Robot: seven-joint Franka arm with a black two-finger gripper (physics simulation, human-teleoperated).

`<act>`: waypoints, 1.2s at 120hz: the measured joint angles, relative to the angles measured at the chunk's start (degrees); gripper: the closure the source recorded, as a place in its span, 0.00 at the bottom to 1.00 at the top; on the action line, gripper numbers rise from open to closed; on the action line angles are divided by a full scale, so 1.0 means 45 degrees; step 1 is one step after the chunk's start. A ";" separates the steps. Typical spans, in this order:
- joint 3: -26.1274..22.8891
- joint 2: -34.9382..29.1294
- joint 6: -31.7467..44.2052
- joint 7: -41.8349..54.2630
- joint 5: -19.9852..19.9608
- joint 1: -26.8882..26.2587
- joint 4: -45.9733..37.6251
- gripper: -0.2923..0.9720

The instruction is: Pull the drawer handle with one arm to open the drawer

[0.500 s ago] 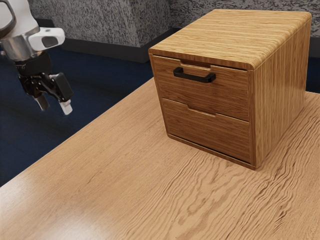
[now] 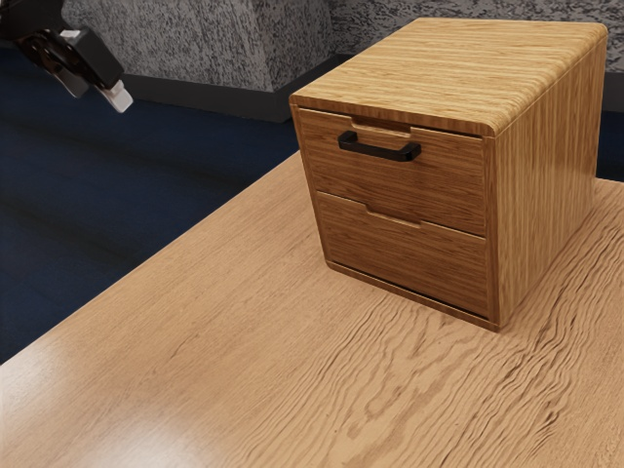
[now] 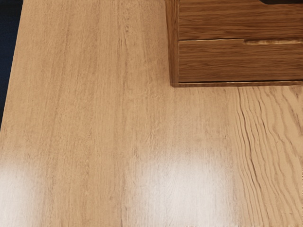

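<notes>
- Exterior view: the tool (image 2: 96, 88) hangs high in the exterior view's upper left corner, over the dark blue floor (image 2: 146, 175) and off the edge of the surface (image 2: 244, 370).
- Its two fingers are spread, one dark and one with a pale tip, and there is nothing between them.
- Well apart from it, toward the exterior view's right, the wooden cabinet (image 2: 468, 146) stands upright on the surface, its front turned toward the tool's side.
- The top drawer (image 2: 409, 185) sits flush in the cabinet's face, closed.
- The black bar handle (image 2: 379, 147) runs level across the upper part of that drawer front, just under a shallow notch in the drawer's upper edge. Nothing touches it.
- Below it the lower drawer (image 2: 400, 249) is flush as well. It has a notch in its upper edge and carries no bar.
- A speckled grey wall (image 2: 214, 39) rises behind the floor.
- Wrist view: the camera looks down on the wood-grain surface (image 3: 94, 118), with two pale glare patches (image 3: 184, 189) on the near stretch.
- The cabinet (image 3: 173, 47) shows its lower front corner, resting on the surface well ahead of the hand.
- Both drawer fronts show here, the top drawer (image 3: 236, 21) above the lower drawer (image 3: 236, 61), and each lies even with the frame.
- A strip of blue floor (image 3: 7, 47) shows past the surface's edge, on the side away from the cabinet.
</notes>
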 joint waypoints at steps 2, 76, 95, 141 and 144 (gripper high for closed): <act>-0.0059 0.0008 -0.0007 0.0148 -0.0012 0.0043 0.0003 0.25; -0.2957 0.0273 0.0990 1.1407 -0.0552 -0.0002 -0.0557 0.25; -0.2894 0.0494 0.1241 1.3419 -0.0516 -0.0049 -0.1236 0.25; -0.2901 0.0893 0.1739 1.6596 -0.0278 0.0078 -0.1397 0.25; -0.2922 0.0920 0.1778 1.6741 -0.0274 0.0094 -0.1397 0.25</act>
